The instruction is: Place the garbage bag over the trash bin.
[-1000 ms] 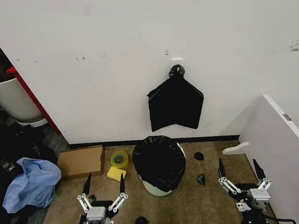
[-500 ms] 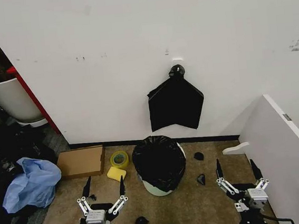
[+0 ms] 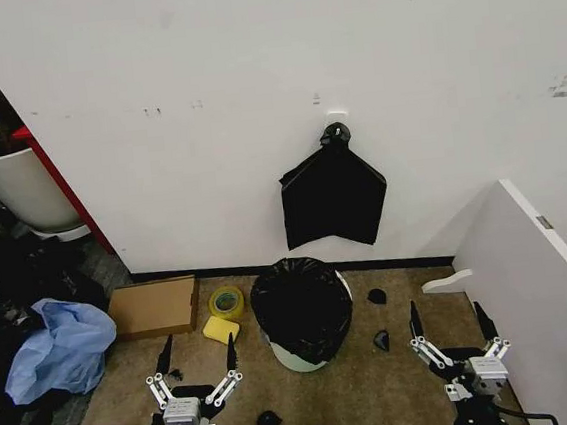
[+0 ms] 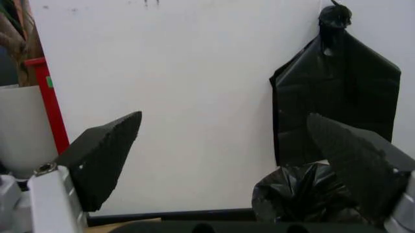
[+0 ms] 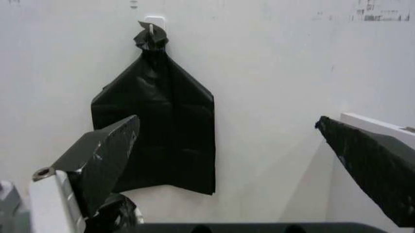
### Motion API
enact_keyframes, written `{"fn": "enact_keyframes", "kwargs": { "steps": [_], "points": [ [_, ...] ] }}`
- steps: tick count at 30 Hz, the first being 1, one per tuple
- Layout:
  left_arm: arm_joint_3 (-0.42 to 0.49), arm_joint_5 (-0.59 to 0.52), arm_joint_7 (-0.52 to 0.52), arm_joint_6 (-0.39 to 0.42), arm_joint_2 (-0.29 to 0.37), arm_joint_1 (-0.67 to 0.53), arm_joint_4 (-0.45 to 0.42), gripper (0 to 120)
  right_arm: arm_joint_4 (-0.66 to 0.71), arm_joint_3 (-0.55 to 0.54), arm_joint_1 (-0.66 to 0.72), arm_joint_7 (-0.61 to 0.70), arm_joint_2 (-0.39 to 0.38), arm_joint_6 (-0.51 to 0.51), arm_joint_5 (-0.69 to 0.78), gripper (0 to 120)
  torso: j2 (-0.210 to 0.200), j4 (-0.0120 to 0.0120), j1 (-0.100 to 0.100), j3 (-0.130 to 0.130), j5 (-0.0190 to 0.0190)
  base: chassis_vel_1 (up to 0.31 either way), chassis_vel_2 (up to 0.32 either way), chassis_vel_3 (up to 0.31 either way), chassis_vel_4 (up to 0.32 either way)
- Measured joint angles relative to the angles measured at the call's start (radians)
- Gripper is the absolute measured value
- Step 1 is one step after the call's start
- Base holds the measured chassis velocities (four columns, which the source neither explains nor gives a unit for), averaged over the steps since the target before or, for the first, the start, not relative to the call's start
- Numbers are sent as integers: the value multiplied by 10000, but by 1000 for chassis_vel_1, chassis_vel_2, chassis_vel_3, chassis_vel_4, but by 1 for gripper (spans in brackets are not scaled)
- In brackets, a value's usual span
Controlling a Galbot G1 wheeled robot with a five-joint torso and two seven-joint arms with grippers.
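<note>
Black plastic already lines the trash bin (image 3: 299, 357): the garbage bag (image 3: 302, 306) sits in its mouth and drapes down over the rim, with only a strip of cream wall showing low at the front. I judge the job all but done; at most the skirt could be tugged more evenly.

My left gripper (image 3: 197, 355) hangs in front of the bin and to its left, fingers spread wide, holding nothing. My right gripper (image 3: 447, 319) hangs in front of the bin and to its right, equally spread and empty. Both are well apart from the bin.

It stands on worn brown carpet, close to a white wall (image 3: 251, 85). Directly behind and above it a flat black bag bundle (image 3: 334, 200) hangs from a hook. Left of the bin lie a yellow sponge (image 3: 220, 329), a tape roll (image 3: 226, 301), a cardboard box (image 3: 154, 306) and, farther left, a light blue plastic heap (image 3: 60, 346). A white panel (image 3: 531, 279) slants to its right.
</note>
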Motion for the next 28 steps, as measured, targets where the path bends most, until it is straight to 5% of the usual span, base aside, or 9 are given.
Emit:
{"fn": "enact_keyframes", "kwargs": {
  "steps": [28],
  "points": [
    [4, -13, -3, 11, 2, 0, 1, 100, 1, -1, 2, 10, -1, -9, 8, 100, 0, 0, 0, 0, 0, 0, 0, 0, 0]
  ]
}}
